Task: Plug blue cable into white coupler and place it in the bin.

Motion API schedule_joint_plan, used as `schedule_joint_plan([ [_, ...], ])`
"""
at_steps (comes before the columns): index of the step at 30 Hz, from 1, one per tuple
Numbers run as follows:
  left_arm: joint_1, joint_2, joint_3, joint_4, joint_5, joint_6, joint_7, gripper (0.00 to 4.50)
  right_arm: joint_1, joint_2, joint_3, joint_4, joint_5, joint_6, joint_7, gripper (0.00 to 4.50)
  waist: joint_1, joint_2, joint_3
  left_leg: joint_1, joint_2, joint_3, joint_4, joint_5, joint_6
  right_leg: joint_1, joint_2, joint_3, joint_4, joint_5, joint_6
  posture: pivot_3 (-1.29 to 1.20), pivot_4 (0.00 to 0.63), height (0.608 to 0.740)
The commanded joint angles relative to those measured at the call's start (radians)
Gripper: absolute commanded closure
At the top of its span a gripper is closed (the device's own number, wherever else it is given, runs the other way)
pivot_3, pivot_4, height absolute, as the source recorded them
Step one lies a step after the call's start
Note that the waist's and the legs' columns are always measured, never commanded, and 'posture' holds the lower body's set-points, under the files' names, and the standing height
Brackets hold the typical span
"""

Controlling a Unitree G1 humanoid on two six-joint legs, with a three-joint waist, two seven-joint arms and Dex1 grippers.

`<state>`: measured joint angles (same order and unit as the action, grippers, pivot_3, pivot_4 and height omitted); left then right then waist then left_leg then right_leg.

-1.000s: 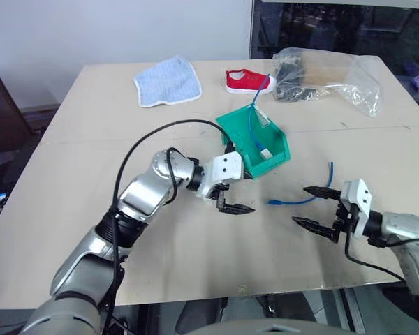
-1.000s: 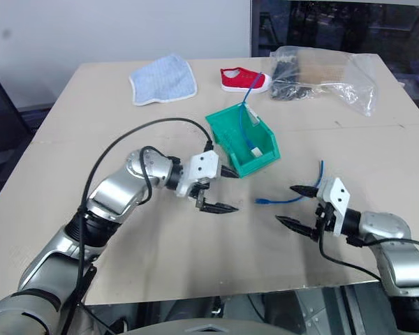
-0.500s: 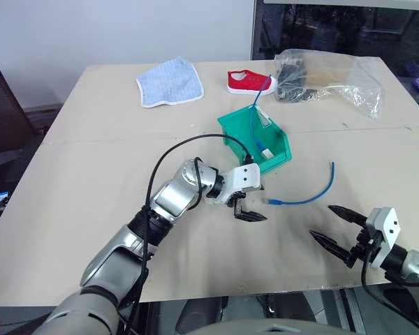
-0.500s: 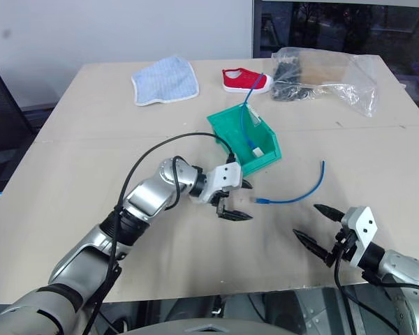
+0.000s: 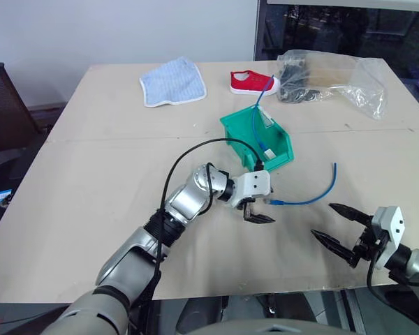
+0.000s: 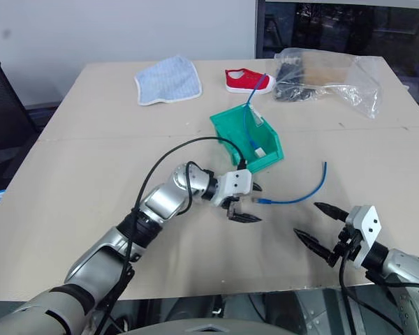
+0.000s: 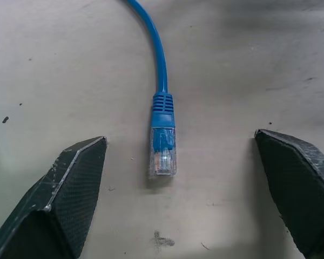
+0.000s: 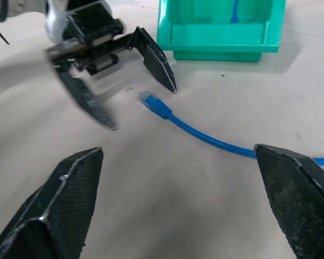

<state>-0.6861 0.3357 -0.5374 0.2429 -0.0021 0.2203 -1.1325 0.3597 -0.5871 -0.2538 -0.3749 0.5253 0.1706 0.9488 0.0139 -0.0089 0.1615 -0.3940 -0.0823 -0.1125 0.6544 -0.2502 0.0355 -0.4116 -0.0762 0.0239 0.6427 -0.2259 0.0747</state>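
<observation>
The left gripper (image 7: 178, 178) straddles the blue cable (image 5: 309, 195) lying on the table (image 5: 91, 174) beside the bin (image 5: 279, 150), fingers apart and empty; light and floppy, it's best pinched at the stiff plug boot.

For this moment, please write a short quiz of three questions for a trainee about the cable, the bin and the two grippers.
1. True or false: the left gripper has already closed on the plug of the blue cable on the table.
2. Which lies beside the red shoe? A) a clear plastic bag B) a metal bowl C) a book
3. Fill in: a second blue cable stands in the teal ___.

Key
1. False: the plug lies between open fingers, untouched.
2. A, the clear plastic bag.
3. bin.
</observation>
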Motion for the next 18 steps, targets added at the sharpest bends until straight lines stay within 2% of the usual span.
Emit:
schedule_joint_plan([
  [1,0.012,-0.001,-0.005,0.009,0.017,-0.037,-0.011,2.31,0.006,-0.016,-0.032,-0.037,0.033,-0.007,0.015,0.00,0.000,0.000,0.000,0.000,0.000,0.000,0.000,0.000,0.000,0.000,0.000,0.000,0.000,0.000,0.000,0.00,0.150,0.740],
  [5,0.011,-0.011,0.000,0.020,0.018,-0.044,-0.012,4.19,0.009,-0.029,-0.030,-0.041,0.053,-0.005,0.032,0.00,0.000,0.000,0.000,0.000,0.000,0.000,0.000,0.000,0.000,0.000,0.000,0.000,0.000,0.000,0.000,0.00,0.150,0.740],
  [6,0.011,-0.011,0.000,0.023,0.019,-0.047,-0.015,4.41,0.009,-0.033,-0.028,-0.042,0.053,-0.006,0.036,0.00,0.000,0.000,0.000,0.000,0.000,0.000,0.000,0.000,0.000,0.000,0.000,0.000,0.000,0.000,0.000,0.00,0.150,0.740],
  [12,0.007,-0.009,0.016,0.036,0.015,-0.052,-0.032,4.41,0.011,-0.041,-0.020,-0.056,0.072,0.014,0.036,0.00,0.000,0.000,0.000,0.000,0.000,0.000,0.000,0.000,0.000,0.000,0.000,0.000,0.000,0.000,0.000,0.00,0.150,0.740],
  [15,-0.005,-0.060,0.102,0.002,-0.094,0.090,-0.023,4.41,0.021,-0.019,-0.011,-0.112,0.160,0.112,-0.022,0.00,0.000,0.000,0.000,0.000,0.000,0.000,0.000,0.000,0.000,0.000,0.000,0.000,0.000,0.000,0.000,0.00,0.150,0.740],
  [18,-0.025,-0.119,0.202,-0.066,-0.250,0.313,-0.023,4.41,0.014,0.009,0.005,-0.167,0.287,0.235,-0.103,0.00,-0.001,0.000,0.000,0.000,0.000,-0.001,0.000,0.000,0.001,0.000,0.000,-0.001,0.000,0.000,0.000,0.00,0.150,0.740],
])
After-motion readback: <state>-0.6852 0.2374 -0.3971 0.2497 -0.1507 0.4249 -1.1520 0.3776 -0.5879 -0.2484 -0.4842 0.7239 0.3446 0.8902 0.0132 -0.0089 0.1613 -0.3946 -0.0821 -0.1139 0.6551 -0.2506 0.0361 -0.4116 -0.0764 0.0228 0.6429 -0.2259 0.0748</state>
